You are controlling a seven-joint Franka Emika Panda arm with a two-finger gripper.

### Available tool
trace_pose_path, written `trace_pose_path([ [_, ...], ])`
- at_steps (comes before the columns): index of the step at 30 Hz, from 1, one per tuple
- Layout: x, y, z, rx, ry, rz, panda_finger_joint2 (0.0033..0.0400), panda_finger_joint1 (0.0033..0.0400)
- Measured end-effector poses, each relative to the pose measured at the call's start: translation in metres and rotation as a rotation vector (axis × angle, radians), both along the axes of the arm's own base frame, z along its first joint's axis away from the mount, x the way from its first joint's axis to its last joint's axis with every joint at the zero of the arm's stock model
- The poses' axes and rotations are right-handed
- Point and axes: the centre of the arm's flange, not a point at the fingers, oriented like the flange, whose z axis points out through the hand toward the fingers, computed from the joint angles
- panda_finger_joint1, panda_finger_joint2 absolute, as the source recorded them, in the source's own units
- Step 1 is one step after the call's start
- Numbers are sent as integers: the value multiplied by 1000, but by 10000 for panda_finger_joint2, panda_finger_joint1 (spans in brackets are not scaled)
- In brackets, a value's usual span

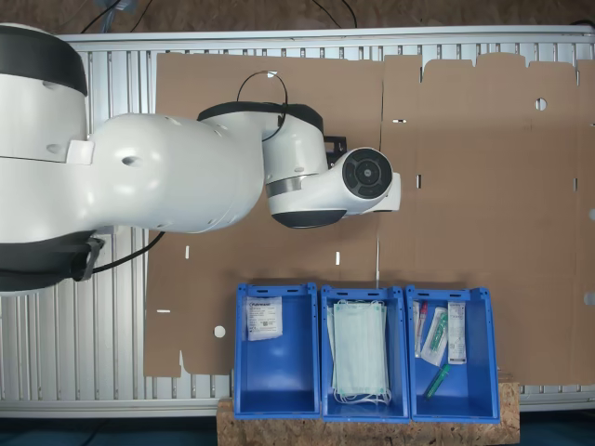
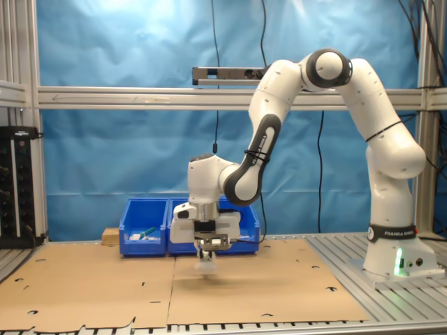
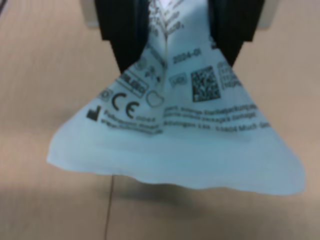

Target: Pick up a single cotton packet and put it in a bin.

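**A:** Brown cardboard (image 1: 465, 186) covers the slatted metal table (image 1: 112, 334) under me, with a blue backdrop (image 2: 126, 139) behind in the second exterior view. What can't you make out?

**B:** Your pincer, from above. In the first exterior view your own wrist and forearm cover it.

**A:** In the second exterior view the pincer (image 2: 204, 252) hangs just above the cardboard, and in the wrist view my two black fingers (image 3: 122, 35) are pinched on the cotton packet (image 3: 175, 130). Its top is bunched between them and its lower part flares out, crumpled. Fine print is partly blurred.

**B:** From the side the packet (image 2: 204, 265) is a small pale scrap, clear of the sheet or brushing it; I cannot tell which.

**A:** Open cardboard lies all around it. Three blue bins sit in a row at the table's edge. The bin (image 1: 277, 353) at the first exterior view's left holds one white sachet (image 1: 263, 318); the middle bin (image 1: 364, 409) holds green masks (image 1: 361, 351); the third bin (image 1: 483, 372) holds tubes and narrow packets (image 1: 434, 336).

**B:** My arm hides part of that row in the second exterior view.
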Motion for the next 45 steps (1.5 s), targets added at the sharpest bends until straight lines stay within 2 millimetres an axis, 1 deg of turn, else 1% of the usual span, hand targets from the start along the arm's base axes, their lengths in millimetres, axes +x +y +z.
trace_pose_path([
  [5,-8,-3,32,-14,-21,-5,74,74],
  [6,-8,-3,32,-14,-21,-5,74,74],
  [13,-11,-13,93,-41,-74,-26,75,75],
  [17,-13,-22,126,-57,-101,-47,76,76],
  [18,-15,-28,139,-64,-110,-59,76,76],
  [22,-19,-39,158,-75,-117,-85,76,76],
  [27,-26,-53,174,-87,-105,-116,76,76],
  [32,-39,-71,183,-94,-87,-152,76,76],
  [37,-57,-97,186,-96,-61,-203,76,76],
  [45,-82,-145,186,-94,-28,-303,76,76],
])
